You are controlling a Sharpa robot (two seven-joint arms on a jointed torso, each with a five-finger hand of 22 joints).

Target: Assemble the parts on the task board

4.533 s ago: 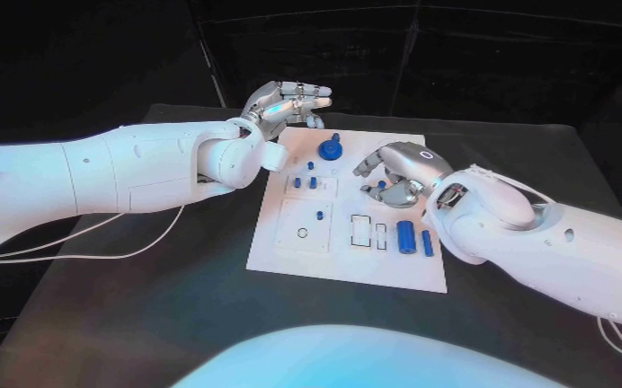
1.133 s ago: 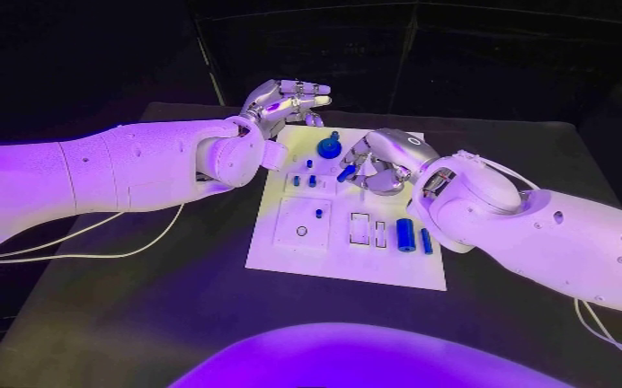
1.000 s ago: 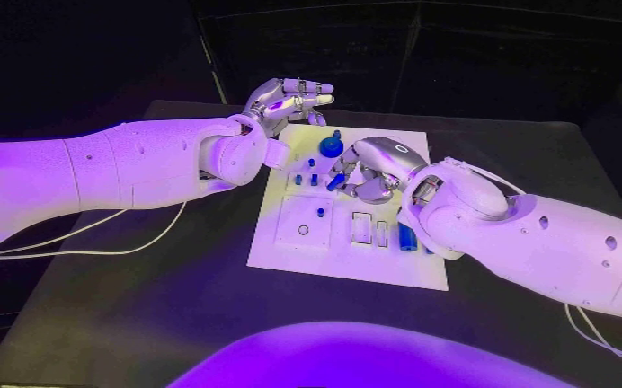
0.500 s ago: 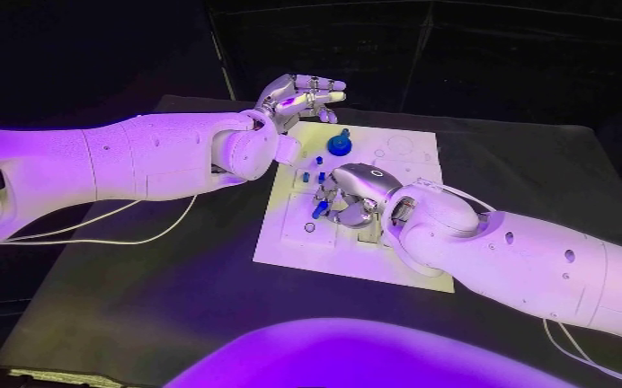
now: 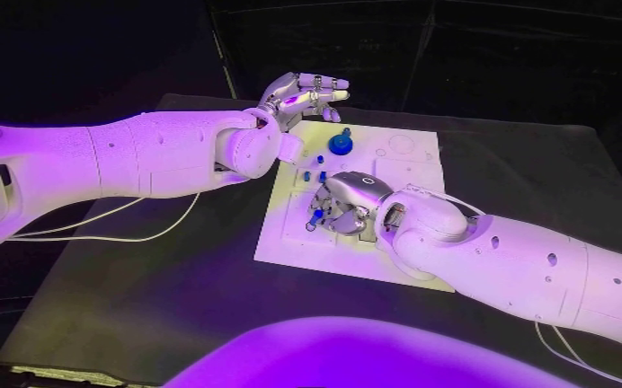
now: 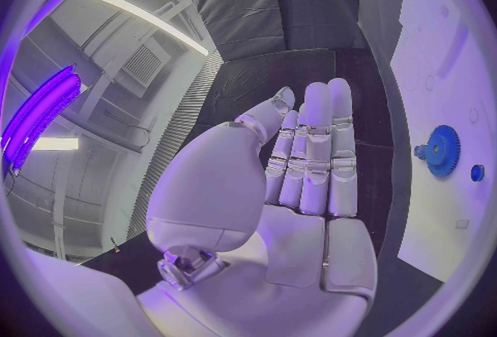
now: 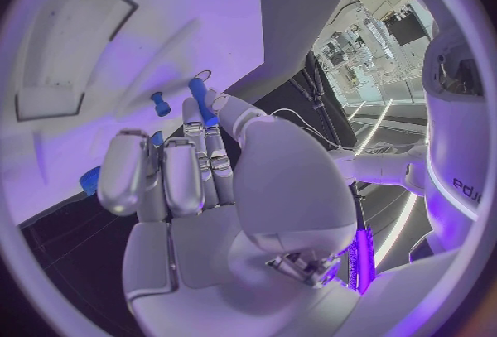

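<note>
My right hand (image 5: pixel 348 206) sits low over the middle of the white board (image 5: pixel 402 149), fingers curled around a small blue peg (image 5: pixel 315 216) pinched at their tips; the peg's lower end is right at the board face, at about 9 o'clock from the palm. The right wrist view shows that peg (image 7: pixel 203 101) standing out past the fingertips (image 7: pixel 194 132), with a second short blue peg (image 7: pixel 161 103) just beside it on the board. My left hand (image 5: pixel 306 96) hangs above the board's far-left corner, around 11 o'clock, released, fingers straight and close together, grasping nothing. A blue gear (image 5: pixel 340 145) stands on the far part of the board, near 12 o'clock, below that hand. The board lies flat on the black worktop (image 5: pixel 155 262).
</note>
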